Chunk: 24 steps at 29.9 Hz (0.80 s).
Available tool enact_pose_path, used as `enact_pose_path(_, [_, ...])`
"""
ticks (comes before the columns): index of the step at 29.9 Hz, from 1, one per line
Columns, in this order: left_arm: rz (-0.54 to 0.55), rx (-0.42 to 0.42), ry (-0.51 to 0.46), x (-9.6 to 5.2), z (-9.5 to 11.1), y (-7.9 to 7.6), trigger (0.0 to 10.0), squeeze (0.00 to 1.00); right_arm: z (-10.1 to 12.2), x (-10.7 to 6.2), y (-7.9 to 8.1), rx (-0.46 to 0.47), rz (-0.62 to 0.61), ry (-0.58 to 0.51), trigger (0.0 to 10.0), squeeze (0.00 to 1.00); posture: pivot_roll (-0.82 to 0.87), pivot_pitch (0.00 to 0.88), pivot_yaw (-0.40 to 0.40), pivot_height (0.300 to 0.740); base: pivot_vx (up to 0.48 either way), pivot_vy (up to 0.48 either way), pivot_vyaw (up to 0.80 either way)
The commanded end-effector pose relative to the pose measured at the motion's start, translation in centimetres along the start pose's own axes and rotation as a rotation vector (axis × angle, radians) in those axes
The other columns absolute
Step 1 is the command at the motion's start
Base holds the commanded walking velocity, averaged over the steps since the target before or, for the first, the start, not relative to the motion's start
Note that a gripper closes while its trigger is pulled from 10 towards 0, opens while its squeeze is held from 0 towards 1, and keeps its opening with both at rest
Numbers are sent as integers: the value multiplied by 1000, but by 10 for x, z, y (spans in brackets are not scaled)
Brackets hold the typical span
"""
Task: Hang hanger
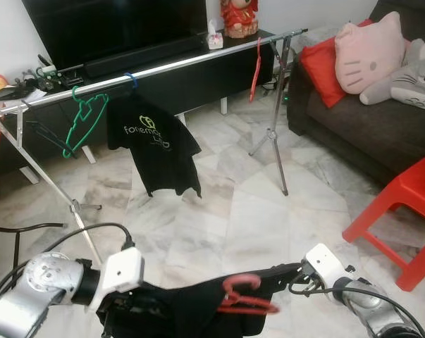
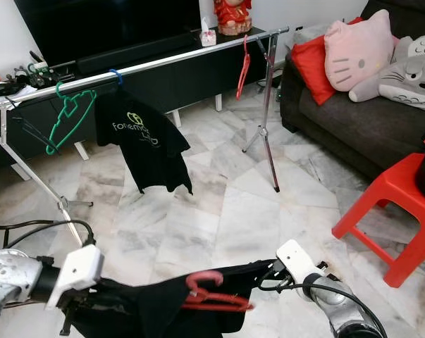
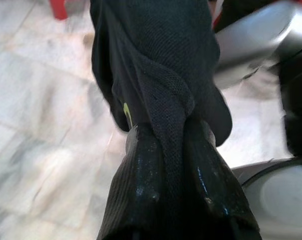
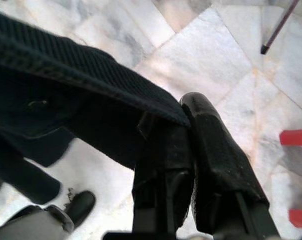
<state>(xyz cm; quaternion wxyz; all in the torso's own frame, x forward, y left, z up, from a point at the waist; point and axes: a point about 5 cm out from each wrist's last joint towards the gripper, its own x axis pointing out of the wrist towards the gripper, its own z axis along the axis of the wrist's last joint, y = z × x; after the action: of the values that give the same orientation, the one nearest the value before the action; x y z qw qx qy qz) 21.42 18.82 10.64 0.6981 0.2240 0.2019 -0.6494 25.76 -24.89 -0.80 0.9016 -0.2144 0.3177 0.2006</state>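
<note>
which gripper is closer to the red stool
Right. The right gripper grips the black garment at its end toward the red stool; the left gripper grips the garment's far end, across the robot from the stool.

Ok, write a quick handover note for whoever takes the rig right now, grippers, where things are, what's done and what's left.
Left gripper: shut on the black garment.
Right gripper: shut on the garment's other end.
The garment is stretched between them, low over the floor, with a red hanger in it.
Rail: ahead, already carrying a black T-shirt, a green hanger and another red hanger.
Left: hook the held hanger onto the rail.
</note>
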Motion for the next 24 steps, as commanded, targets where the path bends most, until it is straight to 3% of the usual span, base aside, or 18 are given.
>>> enact_pose_path(1, [50,22,45,-3,-4,5,10000,0,3,-4,-12,40,-32,-16,0,0,-199,0,82,740,0,0,0])
enact_pose_path(6, [68,12,28,0,-6,4,10000,0,6,-2,-11,34,-15,-19,157,0,-196,0,82,740,0,0,0])
enact_pose_path(7, [60,11,24,1,-6,3,10000,0,6,-2,-11,33,-15,-14,4588,0,-195,0,82,740,0,0,0])
enact_pose_path(8, [60,12,24,1,-6,2,10000,0,7,-1,-11,38,-7,-13,9725,0,-195,0,82,740,0,0,0])
enact_pose_path(9, [62,13,23,0,-6,3,10000,0,7,-1,-10,45,-2,-13,10000,0,-191,0,81,740,0,0,0])
enact_pose_path(10, [61,11,19,0,-6,2,10000,0,8,-1,-10,48,1,-14,10000,741,-191,0,81,740,0,0,0])
enact_pose_path(11, [60,9,16,0,-5,2,10000,0,8,0,-10,49,4,-15,10000,741,-191,0,81,740,0,0,0])
enact_pose_path(12, [56,5,10,-1,-5,2,10000,0,10,0,-10,48,15,-20,10000,1000,-193,0,82,740,0,0,0])
enact_pose_path(24, [21,-14,-27,2,-2,1,10000,0,14,-4,-14,-33,153,3,10000,1000,-204,0,85,740,0,0,0])
